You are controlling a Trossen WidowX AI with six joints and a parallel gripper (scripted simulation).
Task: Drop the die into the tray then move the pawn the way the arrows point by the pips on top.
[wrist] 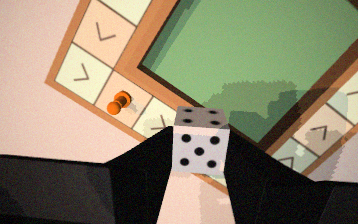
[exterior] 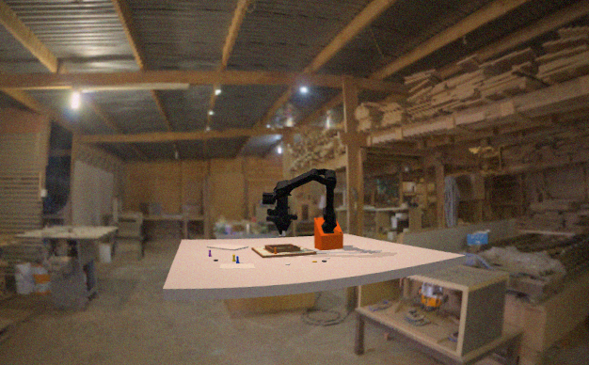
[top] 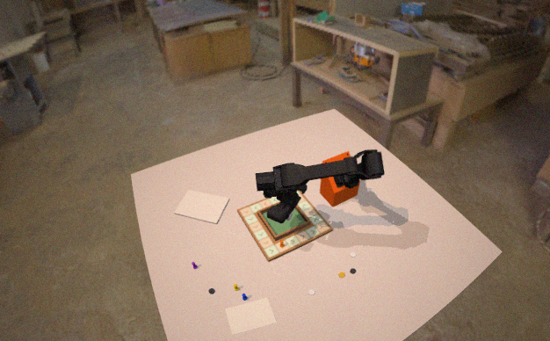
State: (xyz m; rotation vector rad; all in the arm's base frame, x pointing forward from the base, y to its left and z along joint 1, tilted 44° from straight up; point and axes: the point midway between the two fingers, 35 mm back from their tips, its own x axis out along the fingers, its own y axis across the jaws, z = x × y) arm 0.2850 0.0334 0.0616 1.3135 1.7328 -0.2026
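My gripper [wrist: 198,136] [exterior: 281,230] is shut on the white die [wrist: 200,151], which shows black pips on two visible faces in the wrist view. The gripper holds the die in the air above the board [top: 271,251] [wrist: 61,54]. In the wrist view the die overlaps the near edge of the dice tray [wrist: 325,73] [exterior: 281,245], whose floor is green and bare where it shows. The orange pawn [wrist: 119,103] [top: 282,243] [exterior: 275,250] stands upright on a square beside the corner square. Arrows mark the squares. The arm hides part of the board in the top view.
Purple [top: 194,265], yellow [top: 235,287] and blue [top: 244,297] pawns stand off the board. Flat discs, such as a black one [top: 212,291] and an orange one [top: 342,275], lie around. Two pale flat pieces [top: 202,206] [top: 250,315] lie on the table. The orange base [top: 339,194] stands behind the board.
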